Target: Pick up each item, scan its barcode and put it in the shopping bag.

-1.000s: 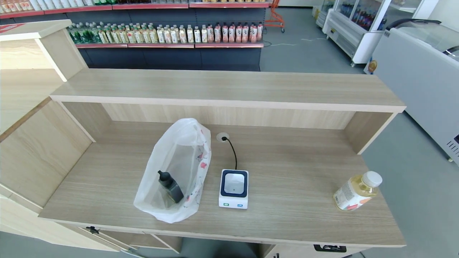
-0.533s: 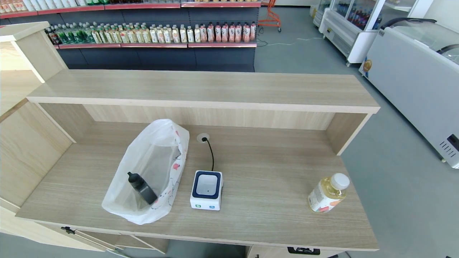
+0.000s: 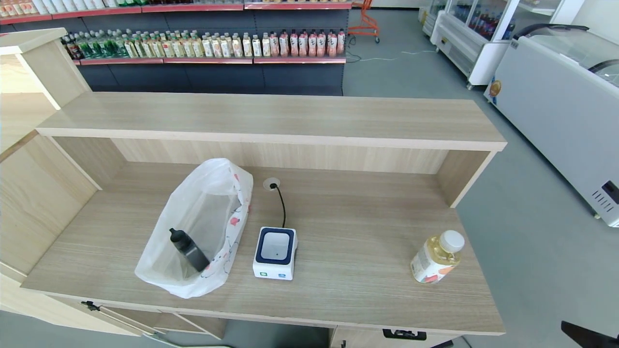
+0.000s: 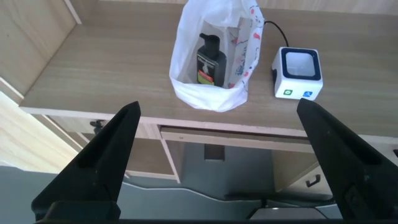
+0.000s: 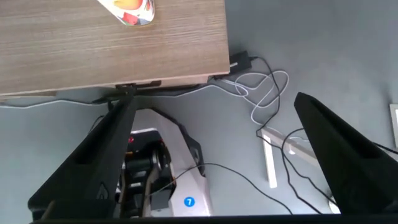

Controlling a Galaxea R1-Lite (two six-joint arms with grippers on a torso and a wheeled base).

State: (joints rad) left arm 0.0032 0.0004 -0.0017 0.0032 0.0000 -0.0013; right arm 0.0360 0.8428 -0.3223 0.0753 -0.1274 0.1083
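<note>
A white plastic shopping bag (image 3: 213, 212) stands open on the wooden counter (image 3: 348, 270), left of centre, with a dark pump bottle (image 3: 188, 250) leaning inside. The white barcode scanner (image 3: 275, 246) sits just right of the bag. A yellow drink bottle (image 3: 437, 256) with a white cap stands near the counter's right end. My left gripper (image 4: 217, 162) hangs open in front of the counter's front edge, facing the bag (image 4: 214, 93), the pump bottle (image 4: 210, 61) and the scanner (image 4: 299, 73). My right gripper (image 5: 217, 162) is open over the floor by the counter's right front corner, below the drink bottle (image 5: 127, 9).
A raised ledge (image 3: 271, 121) and side walls (image 3: 53, 193) close the counter at the back and left. The scanner's cable (image 3: 280, 205) runs to a hole behind it. Loose cables (image 5: 267, 93) lie on the floor. Chest freezers (image 3: 561, 96) stand to the right.
The head camera has swung, so the whole counter scene sits further left in the picture. A dark tip of my right arm has come into the bottom right corner.
</note>
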